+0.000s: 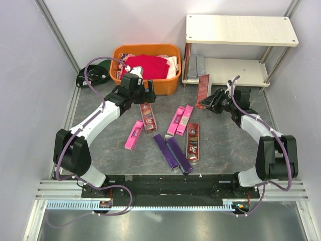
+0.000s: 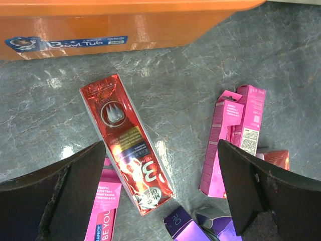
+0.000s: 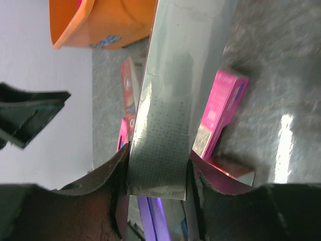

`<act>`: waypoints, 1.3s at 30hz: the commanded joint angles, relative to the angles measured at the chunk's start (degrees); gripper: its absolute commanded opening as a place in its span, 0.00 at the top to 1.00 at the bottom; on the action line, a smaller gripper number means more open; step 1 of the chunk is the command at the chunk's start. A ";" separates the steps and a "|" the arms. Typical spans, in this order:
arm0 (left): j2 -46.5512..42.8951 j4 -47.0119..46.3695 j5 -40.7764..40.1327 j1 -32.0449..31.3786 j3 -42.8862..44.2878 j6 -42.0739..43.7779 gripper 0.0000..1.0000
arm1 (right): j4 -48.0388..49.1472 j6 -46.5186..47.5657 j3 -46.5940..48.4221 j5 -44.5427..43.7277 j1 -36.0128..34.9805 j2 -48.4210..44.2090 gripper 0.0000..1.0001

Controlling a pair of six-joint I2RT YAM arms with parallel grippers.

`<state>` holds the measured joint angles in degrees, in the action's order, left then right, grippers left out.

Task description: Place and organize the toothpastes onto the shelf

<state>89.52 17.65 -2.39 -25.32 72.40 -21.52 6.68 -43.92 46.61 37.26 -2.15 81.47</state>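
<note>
The left claw (image 2: 161,150) stood wide, both fingers apart and holding nothing, above a dark red toothpaste box (image 2: 128,143) that lay flat on the grey desk (image 1: 225,145). Just beyond it, on the far side, sat the orange basket (image 1: 168,83) with a red cloth (image 1: 146,65) inside. To the near left of that dark red box lay a single pink box (image 1: 134,134), its far end under the left finger in the wrist view.

Towards the middle of the desk, two pink boxes (image 1: 180,120) lay side by side and touching. Nearer than these, two purple boxes (image 1: 172,150) lay together at a slant. Just to their right lay a second dark red box (image 1: 193,141).

Further right, the right claw (image 3: 158,170) was narrowed on a held box (image 3: 175,75), its fingers pressing the box's two long sides. This box was lifted off the desk and tilted. From above it showed a dark red face; the wrist view showed a silver-grey one. It hung just in front of the left end of the shelf (image 1: 241,30).

On the shelf's lower board, at the left end, lay silver-grey boxes (image 1: 195,65) close together.
</note>
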 commanded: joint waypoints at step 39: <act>-0.75 -3.41 5.56 -1.40 -1.47 0.69 0.00 | 13.29 -4.51 46.37 3.45 10.68 46.23 0.76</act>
<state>89.52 16.51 2.11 -26.50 71.07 -20.86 20.80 -50.96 88.31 41.93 8.43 126.28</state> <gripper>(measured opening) 0.996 0.472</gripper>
